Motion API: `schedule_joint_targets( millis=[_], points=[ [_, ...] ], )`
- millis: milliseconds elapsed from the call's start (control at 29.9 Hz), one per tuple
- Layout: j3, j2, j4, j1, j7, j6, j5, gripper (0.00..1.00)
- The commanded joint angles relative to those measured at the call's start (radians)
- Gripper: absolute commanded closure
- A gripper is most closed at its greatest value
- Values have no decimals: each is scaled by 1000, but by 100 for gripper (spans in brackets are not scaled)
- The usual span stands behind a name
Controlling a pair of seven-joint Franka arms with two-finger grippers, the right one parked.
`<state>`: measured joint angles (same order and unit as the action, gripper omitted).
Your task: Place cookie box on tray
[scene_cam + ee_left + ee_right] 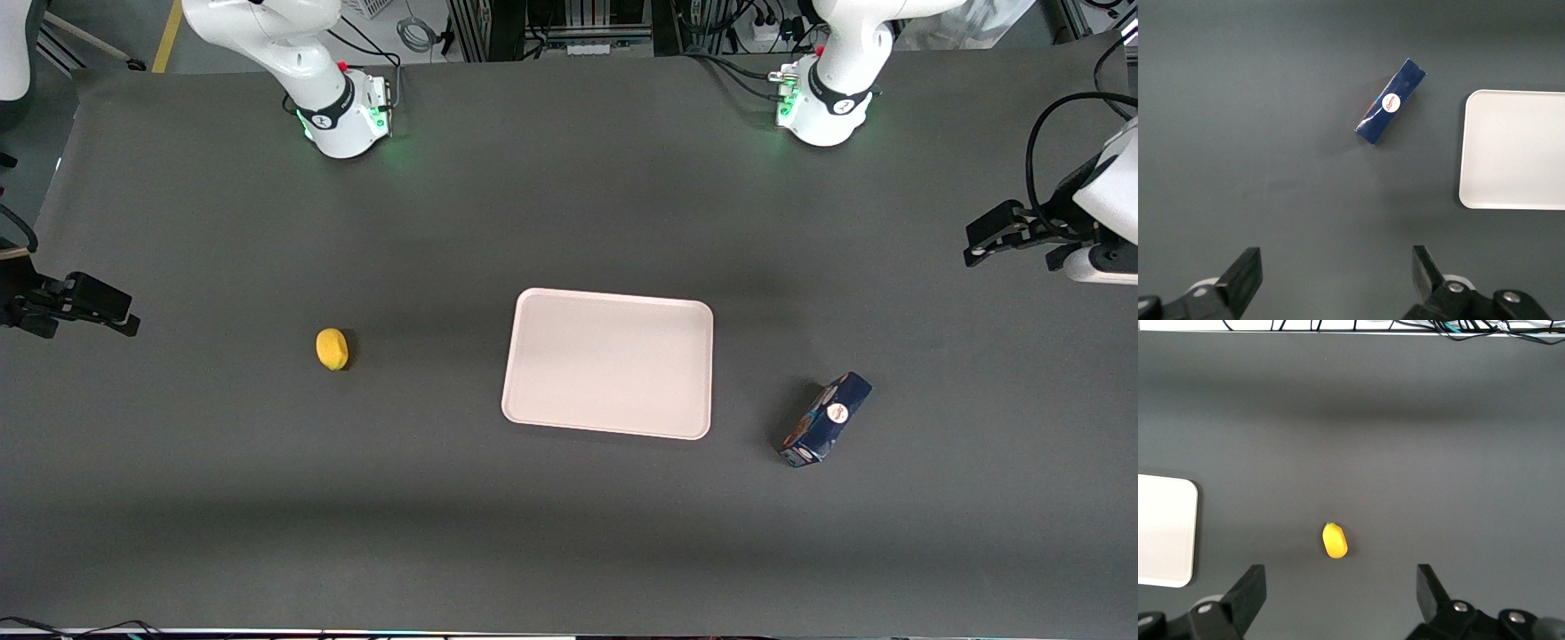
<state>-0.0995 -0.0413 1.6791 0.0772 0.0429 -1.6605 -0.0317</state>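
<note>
- We are holding our left arm's black two-finger gripper (1335,280) above bare table, fingers spread apart, gripping nothing.
- We are seeing the narrow navy-blue cookie box (826,419) (1391,110) lying on the dark grey table (267,489), near the pale pinkish-white rectangular tray (609,363) (1513,149), at its 4 o'clock in the front view.

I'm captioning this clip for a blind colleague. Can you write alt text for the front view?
A dark navy cookie box lies on the grey table beside an empty pale tray, not touching it. The left arm's gripper hovers open at the working arm's end of the table. A yellow lump sits toward the parked arm's end.
</note>
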Motion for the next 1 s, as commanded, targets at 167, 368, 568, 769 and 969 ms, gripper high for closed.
schedule_joint_targets(
  millis=[167, 368, 568, 769, 969],
  points=[
    [6, 8, -22, -2, -1, 22, 18, 0],
    [14, 8, -21, -4, 2, 22, 26, 0],
    [15, 17, -22, -5, 20, 10, 26, 0],
    [9, 37, -22, -14, 124, -42, 27, 0],
    [-3, 80, -24, -16, 261, -87, 35, 0]
  ],
)
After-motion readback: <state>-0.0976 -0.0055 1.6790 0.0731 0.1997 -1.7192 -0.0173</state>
